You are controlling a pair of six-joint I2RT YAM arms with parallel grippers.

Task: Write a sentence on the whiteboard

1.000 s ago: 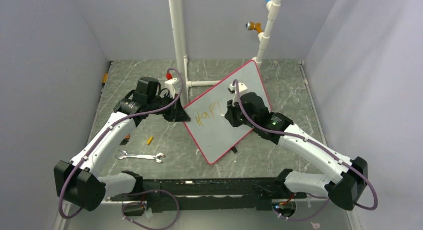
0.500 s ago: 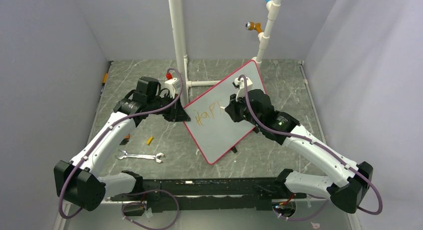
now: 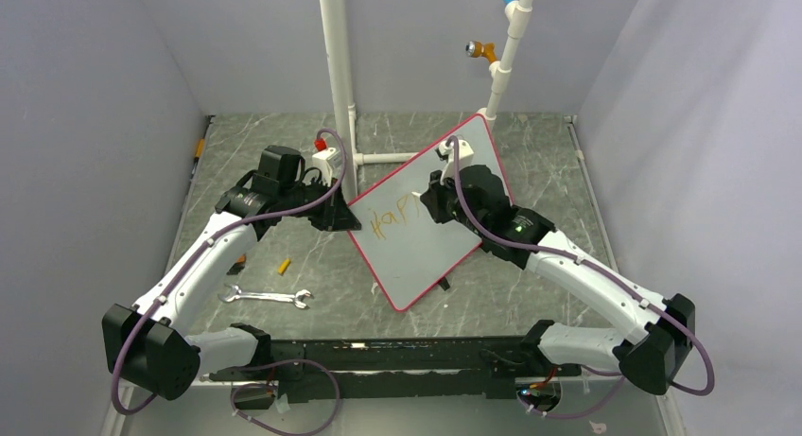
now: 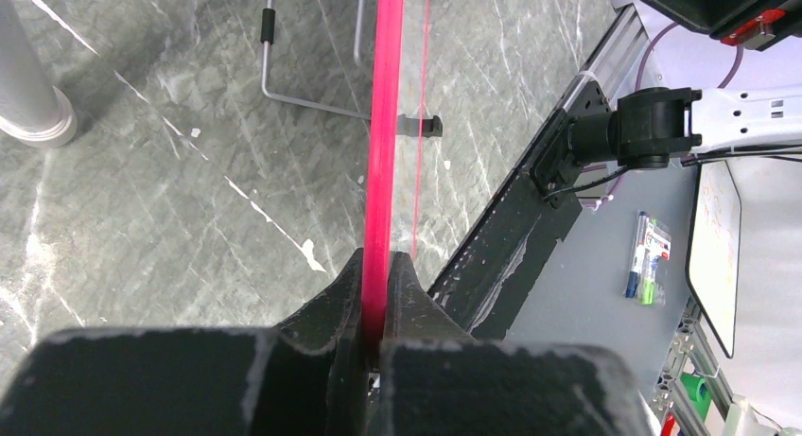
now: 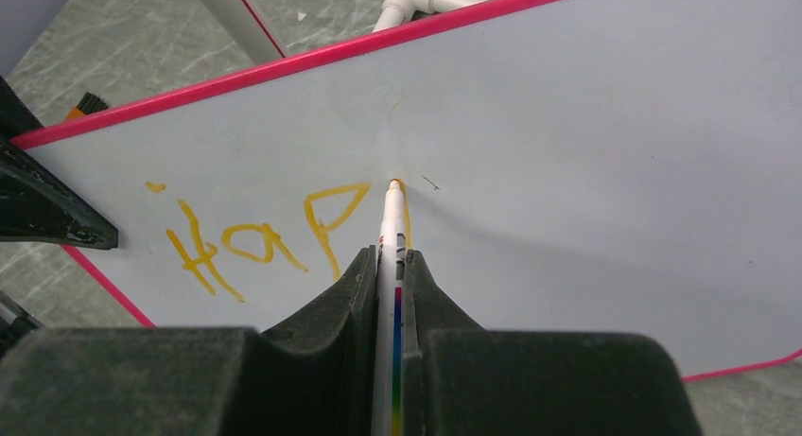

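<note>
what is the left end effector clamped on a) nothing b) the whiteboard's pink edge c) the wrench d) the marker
b: in the left wrist view the left end effector is shut on the pink frame of the whiteboard; the marker is in the right end effector

Mid-desk, skewed diagonally: large white rectangular whiteboard with thin red-pink frame [image 3: 416, 261]; orange-yellow marker lettering [image 5: 255, 237] reading "Hap" near its left corner.

Oddments on the marbled table [image 3: 549, 152]
Wrench [image 3: 268, 296] lower left; small yellow piece [image 3: 284, 265] above it; white pipe [image 3: 336, 77] upper centre
</note>
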